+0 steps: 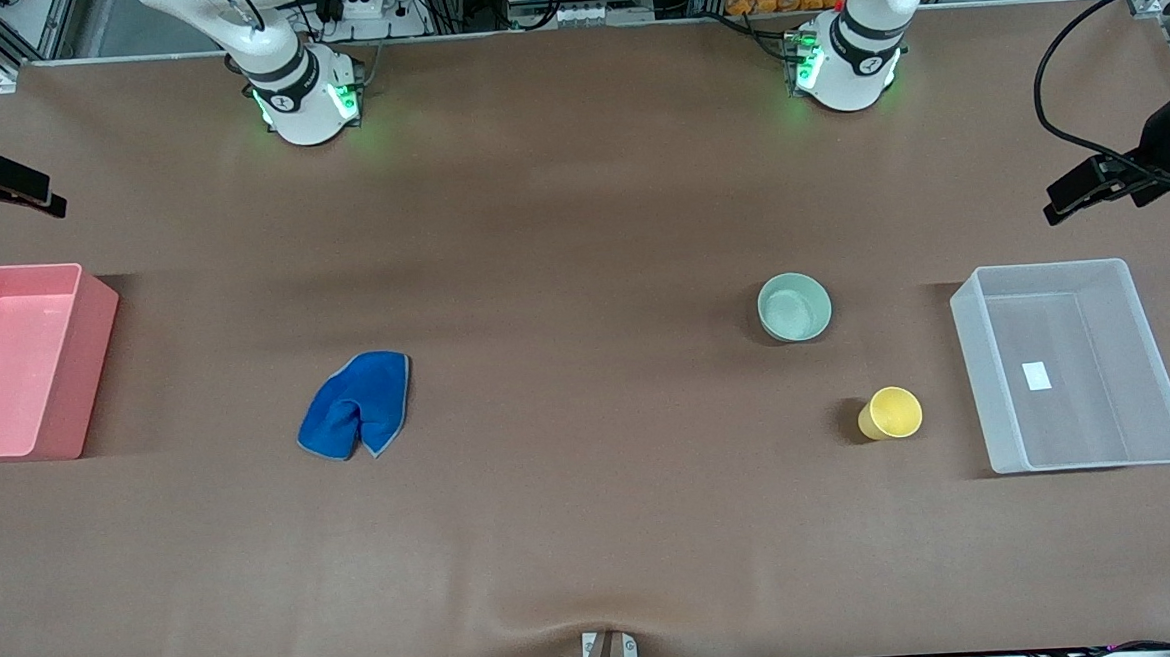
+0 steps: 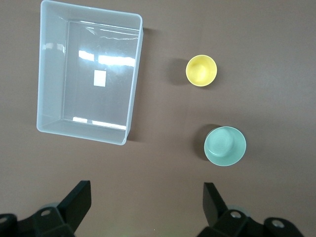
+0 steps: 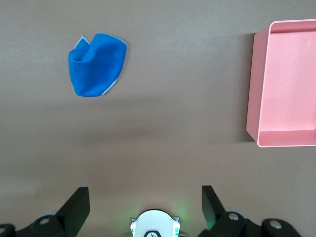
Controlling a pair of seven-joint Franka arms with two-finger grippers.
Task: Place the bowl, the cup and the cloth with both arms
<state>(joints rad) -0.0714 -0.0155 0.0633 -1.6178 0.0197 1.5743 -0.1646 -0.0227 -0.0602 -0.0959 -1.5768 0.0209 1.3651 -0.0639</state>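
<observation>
Cup (image 1: 890, 413), cloth (image 1: 356, 404) seen nearer front cam than bowl (image 1: 794, 306). Both grippers' jaws spread: left gripper (image 2: 145, 202), right gripper (image 3: 144, 202).

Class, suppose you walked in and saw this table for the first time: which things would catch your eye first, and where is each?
The royal-blue cloth lies crumpled toward the right arm's end, beside the pink bin. Toward the left arm's end, the mint-green bowl and, nearer the front camera, the yellow cup stand apart beside the clear bin. Both hands, left and right, are open above the table.
</observation>
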